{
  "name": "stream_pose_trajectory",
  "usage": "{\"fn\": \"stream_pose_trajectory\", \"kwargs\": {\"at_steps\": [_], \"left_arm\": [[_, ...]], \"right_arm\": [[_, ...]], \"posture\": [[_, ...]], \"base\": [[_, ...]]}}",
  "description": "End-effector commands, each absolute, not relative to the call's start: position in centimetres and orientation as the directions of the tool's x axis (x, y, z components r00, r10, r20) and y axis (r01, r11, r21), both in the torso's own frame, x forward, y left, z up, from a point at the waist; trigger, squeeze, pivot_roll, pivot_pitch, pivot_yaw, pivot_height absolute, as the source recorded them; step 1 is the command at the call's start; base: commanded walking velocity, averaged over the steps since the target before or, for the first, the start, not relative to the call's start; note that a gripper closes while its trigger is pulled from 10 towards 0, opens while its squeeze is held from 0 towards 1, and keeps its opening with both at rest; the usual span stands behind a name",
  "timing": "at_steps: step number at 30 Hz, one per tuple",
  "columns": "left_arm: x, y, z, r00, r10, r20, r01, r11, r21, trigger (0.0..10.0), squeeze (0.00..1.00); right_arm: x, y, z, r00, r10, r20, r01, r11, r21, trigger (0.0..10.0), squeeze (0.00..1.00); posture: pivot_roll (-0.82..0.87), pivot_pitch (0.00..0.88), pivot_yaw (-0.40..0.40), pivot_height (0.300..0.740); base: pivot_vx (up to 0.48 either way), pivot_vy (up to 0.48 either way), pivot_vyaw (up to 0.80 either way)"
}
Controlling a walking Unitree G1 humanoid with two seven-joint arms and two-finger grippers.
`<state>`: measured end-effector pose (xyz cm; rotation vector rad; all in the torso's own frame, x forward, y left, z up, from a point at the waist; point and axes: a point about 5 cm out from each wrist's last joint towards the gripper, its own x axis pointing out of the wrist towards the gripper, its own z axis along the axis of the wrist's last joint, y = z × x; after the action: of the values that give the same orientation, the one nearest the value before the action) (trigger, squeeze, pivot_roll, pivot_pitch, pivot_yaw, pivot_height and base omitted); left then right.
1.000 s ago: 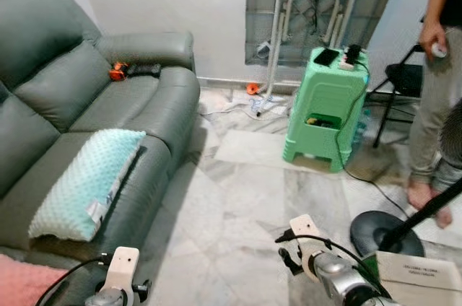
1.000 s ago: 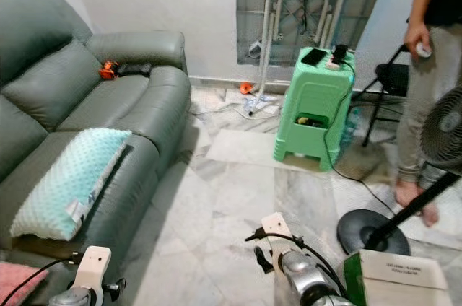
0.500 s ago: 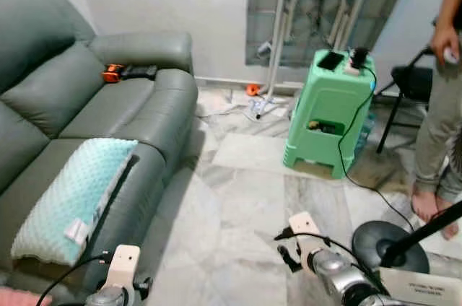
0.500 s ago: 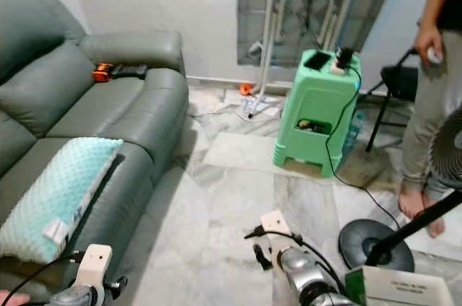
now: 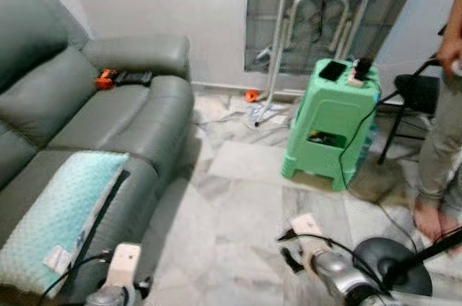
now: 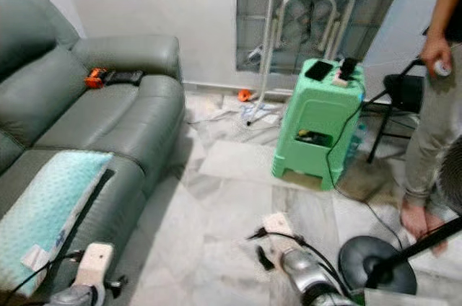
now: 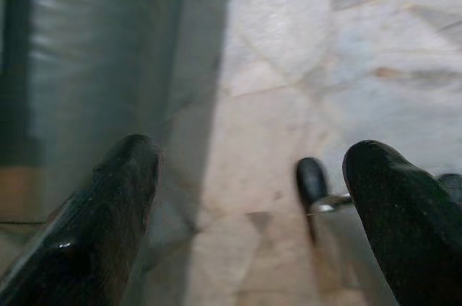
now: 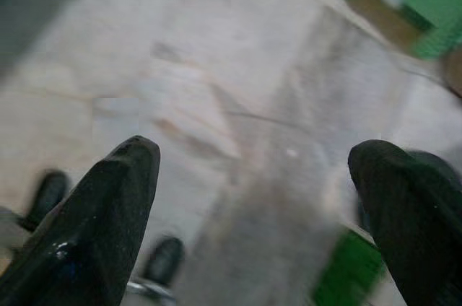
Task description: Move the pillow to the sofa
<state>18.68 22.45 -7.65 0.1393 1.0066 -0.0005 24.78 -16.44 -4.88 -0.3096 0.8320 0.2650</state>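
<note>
A mint-green dotted pillow (image 5: 54, 216) lies flat on the seat of the grey leather sofa (image 5: 123, 115), near its front edge at my lower left. Both arms hang low at the bottom of the head views. My left gripper (image 7: 249, 198) is open over the marble floor beside the sofa's front, nothing between its fingers. My right gripper (image 8: 253, 198) is open as well, empty, above the floor tiles.
A green plastic stool (image 5: 330, 125) with a phone and a plugged cable stands ahead on the right. A person (image 5: 444, 125) stands at the far right by a black chair. A fan base (image 5: 393, 266) sits near my right arm. Walking frames lean on the wall.
The camera has shifted, so the sofa and pillow slid toward the lower left of the picture and the pink cloth left view. Both grippers stay open and low.
</note>
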Motion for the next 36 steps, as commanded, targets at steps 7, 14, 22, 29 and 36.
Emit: {"fn": "stream_pose_trajectory", "kwargs": {"at_steps": [7,14,22,29,36], "left_arm": [[19.57,21.87,-7.31,0.558,0.047,-0.828,0.08,0.991,0.11,10.0,0.0],[19.72,21.89,-7.22,0.561,0.048,-0.826,0.078,0.991,0.11,10.0,0.0],[19.78,21.95,-7.18,0.563,0.049,-0.825,0.071,0.992,0.108,10.0,0.0],[19.77,21.85,-7.21,0.563,0.046,-0.825,0.07,0.992,0.103,10.0,0.0],[19.73,21.77,-7.25,0.562,0.044,-0.826,0.067,0.993,0.099,10.0,0.0]], "right_arm": [[24.77,-17.73,-4.77,0.645,0.081,-0.76,-0.338,0.922,-0.189,10.0,0.0],[24.79,-17.65,-4.76,0.645,0.083,-0.76,-0.338,0.923,-0.187,10.0,0.0],[24.79,-17.62,-4.76,0.644,0.084,-0.76,-0.338,0.923,-0.185,10.0,0.0],[24.69,-17.72,-4.83,0.642,0.082,-0.763,-0.336,0.924,-0.184,10.0,0.0],[24.62,-17.8,-4.87,0.64,0.08,-0.764,-0.337,0.923,-0.185,10.0,0.0]], "posture": [[-0.05,0.0,0.037,0.74],[-0.05,0.0,0.038,0.74],[-0.05,0.0,0.037,0.74],[-0.05,0.0,0.037,0.74],[-0.05,0.0,0.036,0.74]], "base": [[0.377,0.0,0.0],[0.378,0.0,0.0],[0.378,0.0,0.0],[0.389,0.0,0.0],[0.398,0.0,0.0]]}}
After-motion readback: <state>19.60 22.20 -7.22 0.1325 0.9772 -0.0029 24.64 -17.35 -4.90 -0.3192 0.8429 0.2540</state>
